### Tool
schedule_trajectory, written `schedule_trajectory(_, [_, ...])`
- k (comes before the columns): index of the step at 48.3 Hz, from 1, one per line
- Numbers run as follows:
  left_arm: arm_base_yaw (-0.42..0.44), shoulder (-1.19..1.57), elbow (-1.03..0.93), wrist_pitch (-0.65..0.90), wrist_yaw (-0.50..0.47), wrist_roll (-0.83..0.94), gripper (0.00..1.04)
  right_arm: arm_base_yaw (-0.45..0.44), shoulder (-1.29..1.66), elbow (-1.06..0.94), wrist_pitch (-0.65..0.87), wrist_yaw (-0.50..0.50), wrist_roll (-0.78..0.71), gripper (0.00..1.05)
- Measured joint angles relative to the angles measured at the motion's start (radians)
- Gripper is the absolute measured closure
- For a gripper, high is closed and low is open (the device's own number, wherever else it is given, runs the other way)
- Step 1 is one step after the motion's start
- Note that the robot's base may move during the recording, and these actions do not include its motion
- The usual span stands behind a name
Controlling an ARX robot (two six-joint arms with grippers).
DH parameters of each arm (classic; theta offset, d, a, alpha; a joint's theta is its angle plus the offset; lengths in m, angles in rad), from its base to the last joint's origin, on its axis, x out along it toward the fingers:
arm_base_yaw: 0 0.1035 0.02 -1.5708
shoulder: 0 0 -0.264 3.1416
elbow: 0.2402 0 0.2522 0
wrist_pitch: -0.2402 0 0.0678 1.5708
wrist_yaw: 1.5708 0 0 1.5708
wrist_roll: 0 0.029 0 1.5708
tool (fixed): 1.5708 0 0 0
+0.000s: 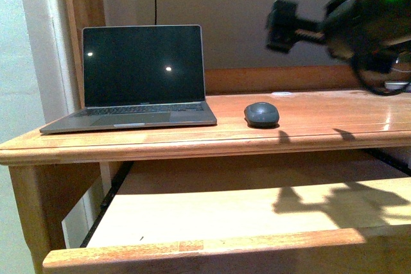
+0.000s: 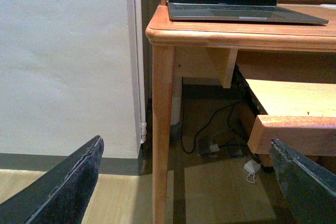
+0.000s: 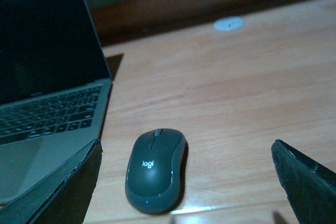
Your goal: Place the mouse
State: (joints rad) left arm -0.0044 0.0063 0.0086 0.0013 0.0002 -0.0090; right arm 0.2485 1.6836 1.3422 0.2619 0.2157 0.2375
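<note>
While the mouse [image 1: 261, 114] rests on the desk [image 1: 334, 117] beside the laptop [image 1: 141, 68] | my right jaws hang wide above it, empty | left jaws wide, low beside the desk

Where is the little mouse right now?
In the front view, the mouse sits on the wooden desk, just to the right of the open laptop and close to the desk's front edge.

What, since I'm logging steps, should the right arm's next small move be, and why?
Probably lower the right gripper toward the mouse: its jaws stand open and empty above the desk, and the mouse lies free beside the laptop.
</note>
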Motion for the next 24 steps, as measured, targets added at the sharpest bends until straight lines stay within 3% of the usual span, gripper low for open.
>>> schedule_trajectory(10, [0.0,0.0,0.0,0.0,0.0,0.0,0.08,-0.187,-0.449,-0.673,0.183,-0.206,-0.009,0.07])
schedule_trajectory(14, [0.0,0.0,0.0,0.0,0.0,0.0,0.08,-0.224,-0.522,-0.822,0.197,-0.24,-0.009,0.07])
schedule_trajectory(24, [0.0,0.0,0.0,0.0,0.0,0.0,0.08,-0.19,-0.68,-1.1,0.233,-0.258,-0.021,0.07])
